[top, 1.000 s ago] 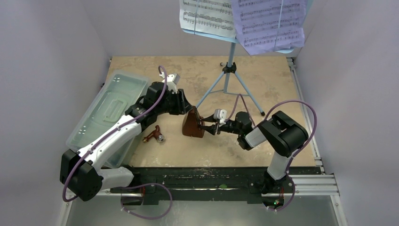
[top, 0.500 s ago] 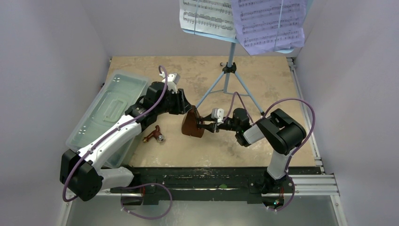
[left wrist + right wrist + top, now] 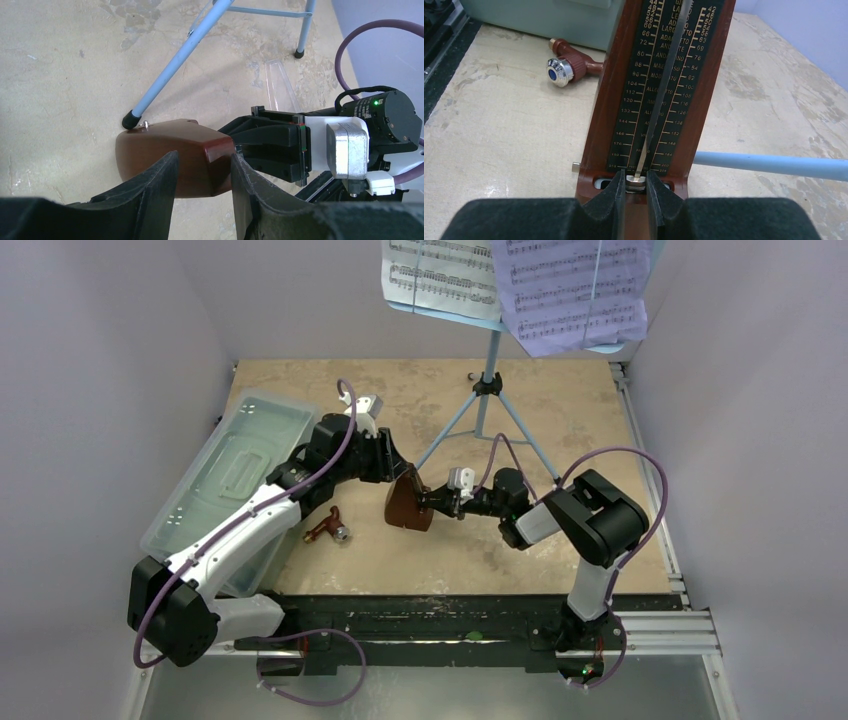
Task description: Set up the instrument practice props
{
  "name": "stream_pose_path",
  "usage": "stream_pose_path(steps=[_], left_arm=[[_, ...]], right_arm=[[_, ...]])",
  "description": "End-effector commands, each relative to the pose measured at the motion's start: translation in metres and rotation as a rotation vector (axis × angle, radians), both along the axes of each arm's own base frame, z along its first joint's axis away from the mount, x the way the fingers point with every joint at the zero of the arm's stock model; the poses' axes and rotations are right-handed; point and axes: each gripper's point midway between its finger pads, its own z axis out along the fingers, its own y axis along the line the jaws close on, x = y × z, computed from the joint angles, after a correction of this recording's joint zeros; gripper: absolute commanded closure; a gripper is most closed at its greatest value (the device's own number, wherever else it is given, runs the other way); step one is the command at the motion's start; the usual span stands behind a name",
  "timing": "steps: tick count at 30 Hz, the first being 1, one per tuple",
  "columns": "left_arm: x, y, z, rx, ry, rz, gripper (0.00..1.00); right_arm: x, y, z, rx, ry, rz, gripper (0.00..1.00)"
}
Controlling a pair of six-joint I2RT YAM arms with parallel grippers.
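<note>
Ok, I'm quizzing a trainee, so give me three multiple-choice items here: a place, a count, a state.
1. The brown tap lies: A) on the table beside the clear box; B) inside the box; C) in a gripper.
2. The music stand holds how many sheets? A) one; B) two; C) four.
3. The right gripper has its fingers: A) spread wide; B) close against the silver weight at the foot of the pendulum; C) around a stand leg.
Answers: 1A, it rests on the tabletop by the box; 2B, one white, one lilac; 3B, the wrist view shows the weight between them.
</note>
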Motion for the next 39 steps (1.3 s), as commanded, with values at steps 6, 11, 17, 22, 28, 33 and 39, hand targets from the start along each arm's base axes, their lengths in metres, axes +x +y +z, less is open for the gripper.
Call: stream_pose_path(steps=[6, 11, 17, 22, 28, 33, 39], left_arm=[[-0.024, 0.011, -0.050, 0.106, 0.133, -0.030, 0.59], [-0.026, 0.011, -0.052, 0.101, 0.132, -0.027, 0.59], [-0.027, 0.011, -0.051, 0.101, 0.131, -0.026, 0.59], [-0.027, 0.013, -0.050, 0.103, 0.127, -0.022, 0.59], [-0.026, 0.014, -0.048, 0.106, 0.120, -0.015, 0.58], [-0.025, 0.014, -0.044, 0.104, 0.110, -0.013, 0.56], [-0.025, 0.015, -0.043, 0.109, 0.108, -0.012, 0.54]], right_arm=[[-0.001, 0.007, 0.057, 0.127, -0.104, -0.037, 1.00], [-0.008, 0.009, 0.070, 0.156, -0.131, -0.028, 1.00], [-0.008, 0.008, 0.066, 0.147, -0.124, -0.036, 1.00], [-0.008, 0.007, 0.055, 0.139, -0.099, -0.045, 1.00], [-0.008, 0.006, 0.060, 0.153, -0.083, -0.053, 0.92], [-0.008, 0.002, 0.062, 0.128, -0.025, -0.087, 0.74], [-0.022, -0.001, 0.065, 0.132, 0.143, -0.084, 0.49]])
